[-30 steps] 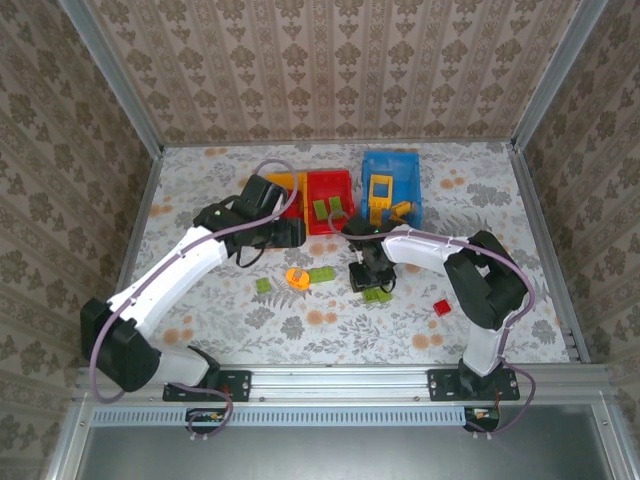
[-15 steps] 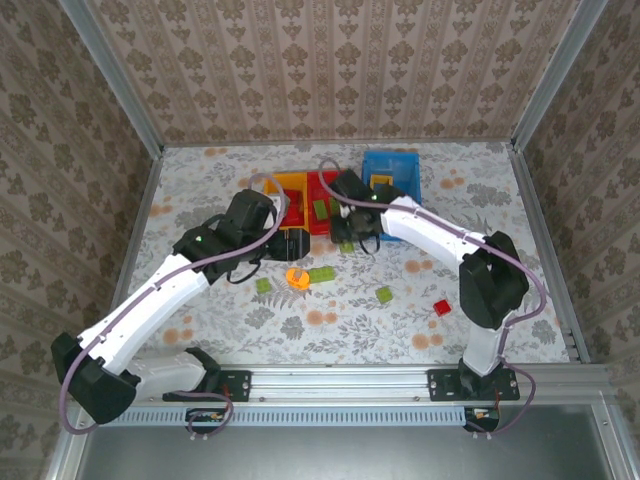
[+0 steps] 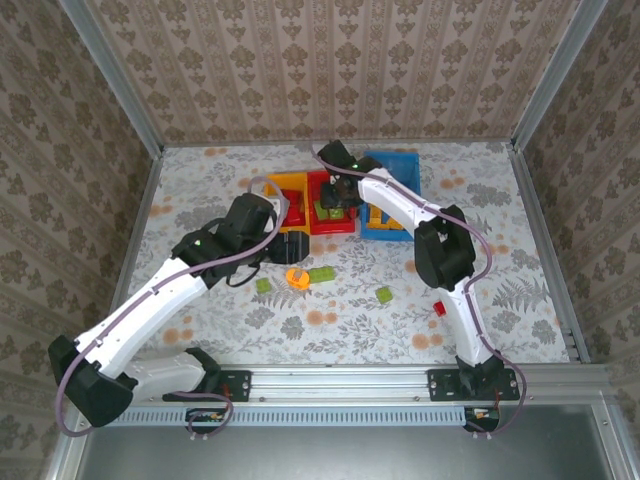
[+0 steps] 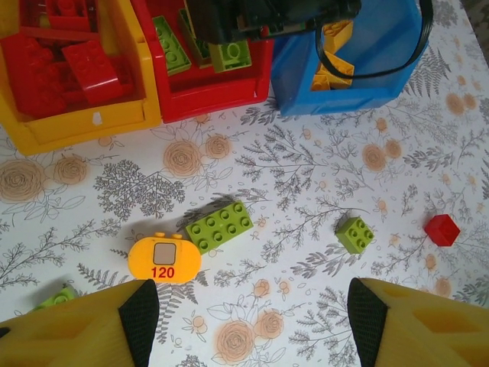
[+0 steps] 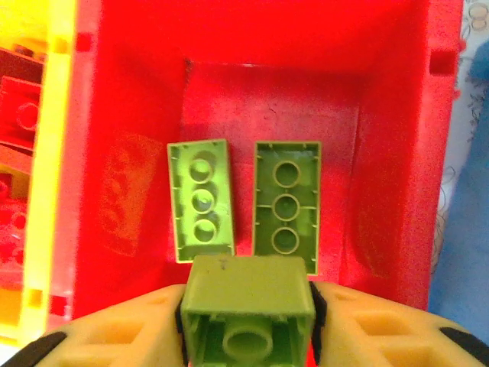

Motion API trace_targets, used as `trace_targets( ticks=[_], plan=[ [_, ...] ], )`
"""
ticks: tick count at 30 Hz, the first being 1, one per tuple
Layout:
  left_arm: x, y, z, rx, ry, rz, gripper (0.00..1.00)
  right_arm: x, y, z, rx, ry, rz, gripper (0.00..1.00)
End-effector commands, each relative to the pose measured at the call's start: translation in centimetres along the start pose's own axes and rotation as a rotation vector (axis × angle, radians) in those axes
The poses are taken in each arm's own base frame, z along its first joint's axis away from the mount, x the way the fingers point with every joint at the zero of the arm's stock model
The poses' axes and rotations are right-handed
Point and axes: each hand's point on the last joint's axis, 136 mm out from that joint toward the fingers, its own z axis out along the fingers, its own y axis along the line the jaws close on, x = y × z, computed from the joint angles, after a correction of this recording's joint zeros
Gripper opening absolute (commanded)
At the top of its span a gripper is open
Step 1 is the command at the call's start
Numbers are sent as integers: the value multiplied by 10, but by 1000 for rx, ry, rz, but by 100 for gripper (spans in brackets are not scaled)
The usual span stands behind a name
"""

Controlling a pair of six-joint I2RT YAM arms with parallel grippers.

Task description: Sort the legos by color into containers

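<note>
Hopped the right tool [image 3: 338, 196] back since half a second ago, from the front lip of the red bin [image 3: 331, 228] to right over it. Clamped on a lime green lego [image 5: 248, 294] in the wrist view, hollow underside facing the camera, pinched between both yellow fingers [image 5: 114, 329]. Held just nearer the wrist than two more green legos [image 5: 200, 200] lying side by side, undersides up, on the bin floor; can't tell if touching the floor itself. Over on the left, got the left tool [image 4: 252, 313] spread wide and empty above the tabletop [image 4: 306, 176], with a long green lego [image 4: 220, 226] and an orange piece marked 120 [image 4: 164, 258] sitting just ahead of the gap. Also a small green lego [image 4: 355, 234] and a red lego [image 4: 442, 229] off to the right of those, well apart from either tool.
</note>
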Motion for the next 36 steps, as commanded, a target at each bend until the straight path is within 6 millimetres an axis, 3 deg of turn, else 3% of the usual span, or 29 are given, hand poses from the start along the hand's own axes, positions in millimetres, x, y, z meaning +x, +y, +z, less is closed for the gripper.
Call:
trace_targets(
  ticks=[1, 7, 12, 15, 18, 21, 27, 30, 36],
  plan=[
    [15, 5, 2, -15, 38, 5, 69, 3, 0, -6, 19, 26, -27, 52],
    [29, 6, 12, -16, 80, 39, 70, 0, 6, -28, -5, -2, -27, 56],
    [38, -2, 32, 13, 158, 141, 72, -3, 7, -73, -44, -99, -28, 55],
    [49, -1, 51, -8, 253, 246, 74, 15, 0, -98, -92, -153, -24, 57],
    [58, 25, 62, -145, 320, 256, 75, 44, -2, -118, -173, -185, -41, 60],
    [61, 63, 52, -334, 319, 126, 77, 79, 2, -132, -284, -180, -71, 66],
    [86, 111, 34, -424, 275, -315, 80, 142, 37, -148, -497, -103, -204, 70],
    [100, 130, 36, -462, 311, -453, 80, 158, 54, -149, -537, -75, -250, 70],
    [107, 143, 62, -432, 376, -589, 81, 168, 87, -155, -631, -60, -303, 71]
  ],
)
